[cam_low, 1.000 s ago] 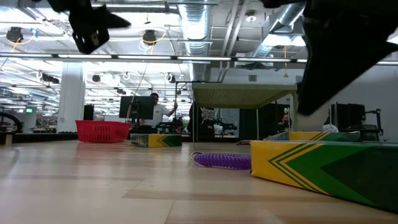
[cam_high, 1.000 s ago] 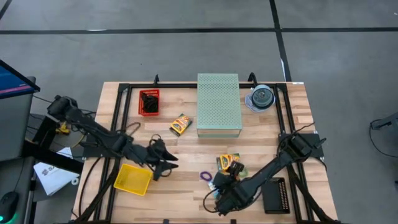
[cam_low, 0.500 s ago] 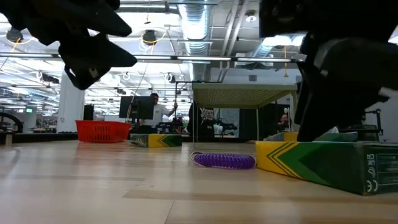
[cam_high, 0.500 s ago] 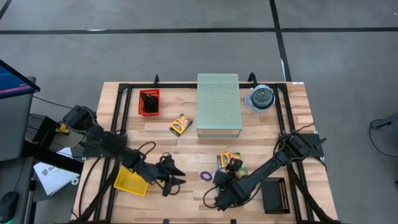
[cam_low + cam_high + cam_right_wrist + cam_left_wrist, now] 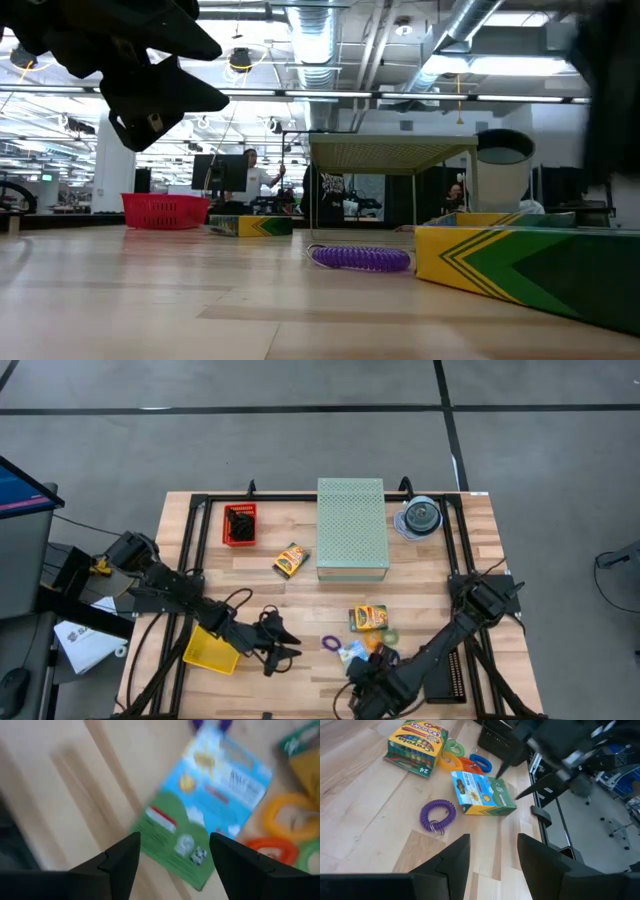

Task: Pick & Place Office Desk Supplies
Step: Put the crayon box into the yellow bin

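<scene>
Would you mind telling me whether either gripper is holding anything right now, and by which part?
Nothing is held. The left gripper is open above bare wood near the purple coil; the right gripper is open over the blue-green packet.

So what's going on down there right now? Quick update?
Left gripper open, empty, near purple coil. Right gripper open, empty, over green-blue packet. Nothing blocking either.

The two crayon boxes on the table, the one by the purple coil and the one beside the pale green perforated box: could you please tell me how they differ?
The crayon box by the purple coil lies nearly square to the table edge among coloured loops; the crayon box beside the perforated box lies skewed and alone. The first looks larger from above. Both lie flat, with yellow and green printed tops.
</scene>
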You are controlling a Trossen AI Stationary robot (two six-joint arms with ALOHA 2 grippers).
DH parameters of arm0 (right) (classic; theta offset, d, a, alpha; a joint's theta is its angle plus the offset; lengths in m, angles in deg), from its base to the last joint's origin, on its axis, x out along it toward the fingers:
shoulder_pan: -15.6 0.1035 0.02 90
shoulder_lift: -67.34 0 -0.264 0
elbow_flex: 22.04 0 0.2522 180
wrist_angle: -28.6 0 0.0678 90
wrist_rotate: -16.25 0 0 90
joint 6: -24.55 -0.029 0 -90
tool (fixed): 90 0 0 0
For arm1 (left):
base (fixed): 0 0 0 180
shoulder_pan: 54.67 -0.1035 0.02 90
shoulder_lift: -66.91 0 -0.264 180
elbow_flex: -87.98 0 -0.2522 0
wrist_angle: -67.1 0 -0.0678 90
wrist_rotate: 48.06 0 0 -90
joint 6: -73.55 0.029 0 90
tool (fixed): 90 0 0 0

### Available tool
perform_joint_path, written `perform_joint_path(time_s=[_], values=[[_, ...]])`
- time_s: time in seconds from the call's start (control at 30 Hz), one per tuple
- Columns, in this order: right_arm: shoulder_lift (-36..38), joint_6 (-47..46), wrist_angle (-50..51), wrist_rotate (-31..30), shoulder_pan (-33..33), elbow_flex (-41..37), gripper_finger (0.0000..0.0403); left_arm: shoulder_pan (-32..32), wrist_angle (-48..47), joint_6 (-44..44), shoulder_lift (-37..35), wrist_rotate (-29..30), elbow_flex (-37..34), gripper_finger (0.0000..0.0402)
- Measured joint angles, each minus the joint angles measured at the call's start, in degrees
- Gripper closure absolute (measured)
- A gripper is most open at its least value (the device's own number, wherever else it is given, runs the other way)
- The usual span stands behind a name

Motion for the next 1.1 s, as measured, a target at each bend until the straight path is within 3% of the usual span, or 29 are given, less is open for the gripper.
perform_joint_path(time_s=[0.2,0.37,0.5,0.67,1.1], values=[[0.2,6.9,8.0,-6.0,-1.6,8.1,0.0167,0.0,0.0,0.1,0.0,0.0,0.0,0.0243],[0.1,9.5,19.3,-11.3,-3.0,6.9,0.0167,0.0,0.0,0.0,0.0,0.0,0.0,0.0243],[0.0,13.4,18.2,-15.6,-3.6,2.2,0.0167,0.0,0.0,0.0,0.0,0.0,0.0,0.0243],[-0.1,14.4,13.8,-14.1,-4.3,-3.2,0.0167,0.0,0.0,-0.1,0.0,0.2,0.0,0.0243],[0.3,14.8,4.2,-18.2,-4.1,-11.7,0.0167,0.0,0.0,0.1,0.0,0.2,0.0,0.0243]])
